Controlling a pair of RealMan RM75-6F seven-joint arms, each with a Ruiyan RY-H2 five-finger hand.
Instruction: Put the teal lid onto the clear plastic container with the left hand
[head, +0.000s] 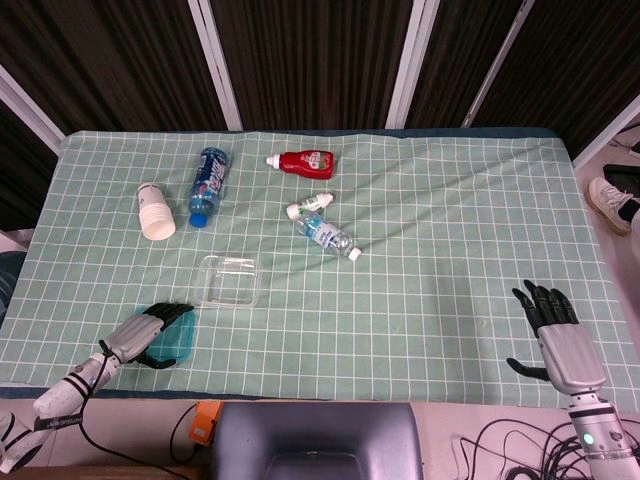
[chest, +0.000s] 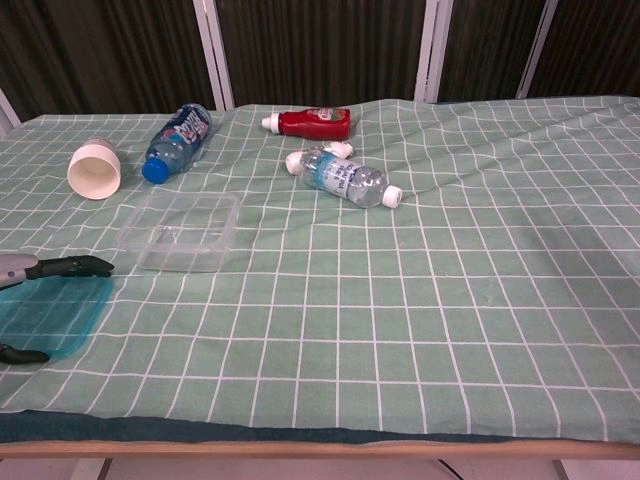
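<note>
Teal lid (head: 172, 340): lies flat on the green checked tablecloth (head: 450, 230) at the near left corner, partly under the left hand.
Left hand (head: 145, 330): fingers lie over the top of the lid, thumb at its near edge; in the chest view the dark fingers (chest: 70, 266) cross the lid's far edge and the thumb shows at the near edge. The lid sits between fingers and thumb; whether it is lifted off the cloth cannot be told.
Clear plastic container (head: 229, 281): upright, open, without lid, just beyond and to the right of the lid, apart from it.
Right hand (head: 552, 333): at the near right table edge, fingers spread, holding nothing.
White cup (head: 154, 213): on its side, far left.
Blue-capped bottle (head: 207, 185): lying beside the cup.
Red ketchup bottle (head: 304, 162): lying at the far centre.
Clear water bottle (head: 327, 237): lying near the centre, a small white bottle (head: 309, 205) touching it.
</note>
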